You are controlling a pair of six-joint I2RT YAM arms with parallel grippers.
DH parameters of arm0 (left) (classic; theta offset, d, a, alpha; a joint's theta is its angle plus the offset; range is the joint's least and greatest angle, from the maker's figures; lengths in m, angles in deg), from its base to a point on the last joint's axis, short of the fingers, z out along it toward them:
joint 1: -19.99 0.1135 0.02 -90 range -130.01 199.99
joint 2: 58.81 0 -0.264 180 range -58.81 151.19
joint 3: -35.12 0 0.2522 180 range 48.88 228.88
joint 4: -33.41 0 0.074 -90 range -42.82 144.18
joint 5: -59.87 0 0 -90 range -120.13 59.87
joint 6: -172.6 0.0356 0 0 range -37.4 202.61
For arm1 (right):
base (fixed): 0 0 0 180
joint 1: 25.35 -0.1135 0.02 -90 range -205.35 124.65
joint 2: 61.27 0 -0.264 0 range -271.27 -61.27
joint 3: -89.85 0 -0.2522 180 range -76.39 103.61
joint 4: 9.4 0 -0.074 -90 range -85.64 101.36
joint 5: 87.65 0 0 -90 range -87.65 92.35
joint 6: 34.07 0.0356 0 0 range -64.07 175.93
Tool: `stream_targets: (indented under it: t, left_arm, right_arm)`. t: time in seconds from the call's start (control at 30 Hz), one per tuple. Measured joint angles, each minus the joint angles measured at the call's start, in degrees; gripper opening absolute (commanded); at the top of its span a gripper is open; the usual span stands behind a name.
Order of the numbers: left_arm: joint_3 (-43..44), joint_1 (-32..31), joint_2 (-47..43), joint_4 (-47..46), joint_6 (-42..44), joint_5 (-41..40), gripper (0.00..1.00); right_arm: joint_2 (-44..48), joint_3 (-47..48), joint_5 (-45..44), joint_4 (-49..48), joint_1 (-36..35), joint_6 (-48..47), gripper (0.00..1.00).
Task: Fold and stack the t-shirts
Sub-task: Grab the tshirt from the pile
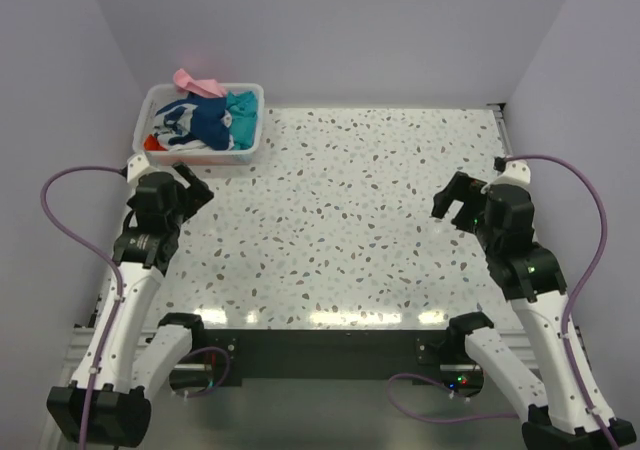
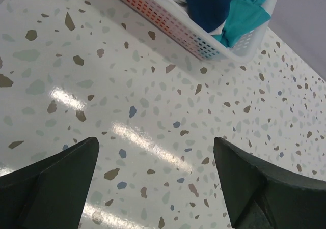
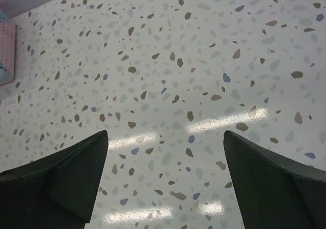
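The t-shirts lie crumpled in a white plastic basket (image 1: pixel 250 152) at the far left: a dark navy one (image 1: pixel 205 120) with white print on top, a teal one (image 1: pixel 242 118) at its right, a pink one (image 1: pixel 197 80) draped over the far rim, orange-red (image 1: pixel 151 142) at the left corner. The navy shirt (image 2: pixel 209 5) and teal shirt (image 2: pixel 244 18) show in the left wrist view. My left gripper (image 1: pixel 195 186) is open and empty just in front of the basket (image 2: pixel 168 20). My right gripper (image 1: pixel 452 205) is open and empty over the table's right side.
The speckled terrazzo table (image 1: pixel 350 230) spreads between the arms. A purple wall stands behind and at both sides. A corner of the basket (image 3: pixel 6 51) shows at the left edge of the right wrist view. Purple cables loop beside both arms.
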State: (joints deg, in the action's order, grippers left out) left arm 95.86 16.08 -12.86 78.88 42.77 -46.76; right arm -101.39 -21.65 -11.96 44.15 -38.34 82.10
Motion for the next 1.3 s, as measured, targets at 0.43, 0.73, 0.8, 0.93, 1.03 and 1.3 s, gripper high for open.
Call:
stream_targets:
  t: [0.43,0.73,0.8,0.93,1.03,1.3]
  left_arm:
    - [23.19,0.0,38.58,-9.55,6.69,0.87,1.0]
    - [47.1,0.0,64.02,-4.63,10.73,-2.49,1.0]
    - [51.49,0.0,68.39,-2.47,11.02,-3.45,1.0]
    - [56.85,0.0,73.85,1.09,11.43,-4.13,0.96]
    - [57.18,0.0,74.36,2.58,11.45,-4.39,0.86]
    - [56.65,0.0,72.83,2.54,11.8,-5.46,0.35]
  right_arm:
    - [1.4,-4.07,7.28,-7.69,0.0,-7.48,0.99]
    - [-4.31,-1.49,4.63,-5.49,0.0,-8.44,0.99]
    - [-4.55,-1.49,4.66,-5.05,0.0,-8.68,0.99]
    - [-4.0,-1.49,4.68,-4.9,0.0,-9.01,0.99]
    - [-3.61,-1.49,4.66,-4.85,0.0,-9.22,0.99]
    - [-2.89,-1.51,4.55,-4.57,0.0,-9.35,0.99]
